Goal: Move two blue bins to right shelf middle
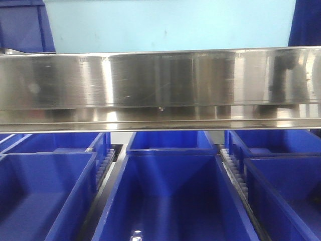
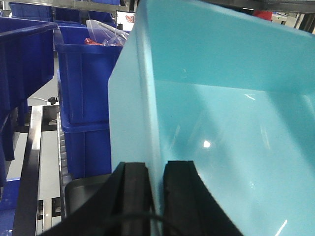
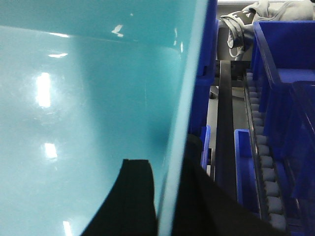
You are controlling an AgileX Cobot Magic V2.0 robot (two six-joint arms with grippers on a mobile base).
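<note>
One pale light-blue bin fills the top of the front view, behind and above a steel shelf rail. In the left wrist view my left gripper is shut on the bin's left wall, one black finger outside, one inside. In the right wrist view my right gripper is shut on the bin's right wall, one finger inside, one outside. I see the bin's smooth inside in both wrist views. A second pale bin is not in view.
Several dark blue bins sit on roller tracks below the rail. More dark blue bins stand left of the held bin, one with plastic-wrapped items. Dark blue bins and rollers lie right of it.
</note>
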